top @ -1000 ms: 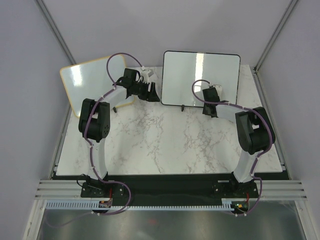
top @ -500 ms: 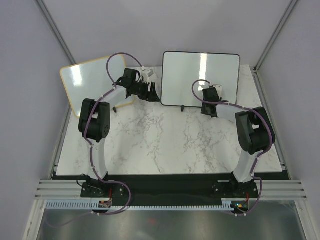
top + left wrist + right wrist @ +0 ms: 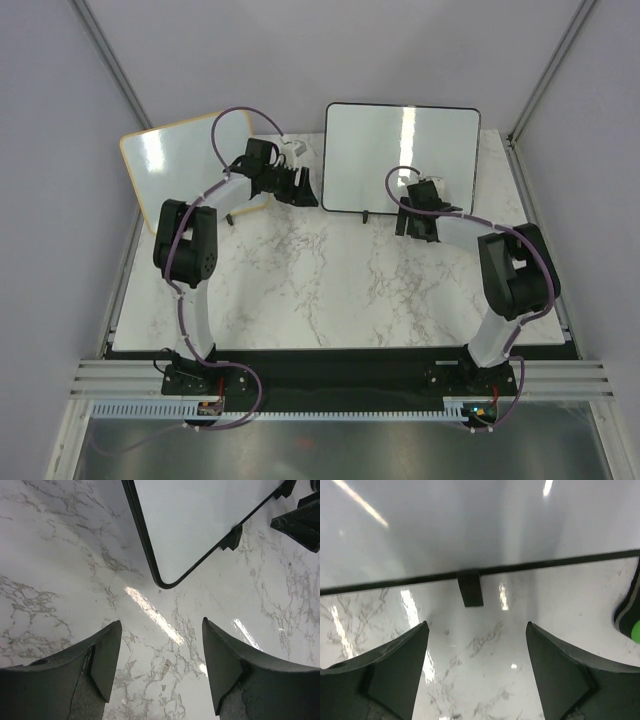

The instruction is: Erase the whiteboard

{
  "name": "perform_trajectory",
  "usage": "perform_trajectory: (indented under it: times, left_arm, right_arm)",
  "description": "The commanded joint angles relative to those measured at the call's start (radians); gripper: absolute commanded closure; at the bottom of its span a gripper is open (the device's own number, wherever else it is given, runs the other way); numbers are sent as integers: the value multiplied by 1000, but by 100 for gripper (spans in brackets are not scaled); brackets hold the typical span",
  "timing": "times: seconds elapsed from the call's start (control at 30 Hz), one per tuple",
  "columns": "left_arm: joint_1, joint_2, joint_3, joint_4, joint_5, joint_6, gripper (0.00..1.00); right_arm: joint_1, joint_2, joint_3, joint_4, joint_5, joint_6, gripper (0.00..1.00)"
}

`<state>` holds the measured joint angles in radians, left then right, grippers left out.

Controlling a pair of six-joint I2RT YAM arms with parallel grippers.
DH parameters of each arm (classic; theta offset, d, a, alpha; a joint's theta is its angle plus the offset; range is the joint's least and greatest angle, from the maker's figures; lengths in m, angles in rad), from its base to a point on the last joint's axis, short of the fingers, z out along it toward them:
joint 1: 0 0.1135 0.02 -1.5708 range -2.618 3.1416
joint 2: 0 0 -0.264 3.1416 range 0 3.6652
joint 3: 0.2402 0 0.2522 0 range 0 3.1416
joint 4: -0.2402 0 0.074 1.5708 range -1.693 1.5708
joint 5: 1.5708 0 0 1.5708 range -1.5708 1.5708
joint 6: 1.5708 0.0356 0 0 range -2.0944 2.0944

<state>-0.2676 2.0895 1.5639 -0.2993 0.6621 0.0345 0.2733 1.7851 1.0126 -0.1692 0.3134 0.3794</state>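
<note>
From above, the left hand (image 3: pixel 300 186) hangs spread just off the lower left corner of the whiteboard (image 3: pixel 400 150), gripping nothing. The whiteboard stands upright at the back of the counter (image 3: pixel 330 290), its face white with a strip of reflected light. The right hand (image 3: pixel 415 226) sits low in front of the whiteboard's lower right part, and whether it touches the frame cannot be told from here. A wood-framed board (image 3: pixel 180 165) leans at the back left, behind the left arm and apart from the whiteboard. In the left wrist view, both fingers stand well apart over bare marble with nothing between them. The whiteboard's rounded corner lies ahead of them, not touching, with a corner foot (image 3: pixel 232 537) further along its edge and a dark part (image 3: pixel 300 522) at the upper right that cannot be made out. In the right wrist view, the fingers are spread wide and empty. The whiteboard's bottom edge crosses ahead of them, a foot (image 3: pixel 470 587) resting on the counter between the two fingers' lines, and a black piece with a green spot (image 3: pixel 631 617) shows at the right edge.
</note>
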Motion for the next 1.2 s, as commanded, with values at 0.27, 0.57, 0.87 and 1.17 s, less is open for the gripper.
perform_trajectory:
  times: [0.27,0.57,0.87,1.17]
  left_arm:
    - [4,-279,-210,-113,-74,235,28]
    - [4,-616,-522,-192,-208,453,28]
    - [8,-1020,-864,-167,-292,489,28]
    - [24,-1357,-1116,-153,-432,455,35]
  right_arm:
    - [7,-326,-149,-58,-11,9,10]
    - [7,-736,-371,-21,119,10,11]
    - [7,-1098,-549,-15,47,3,12]
    - [9,-1346,-644,-52,-74,59,12]
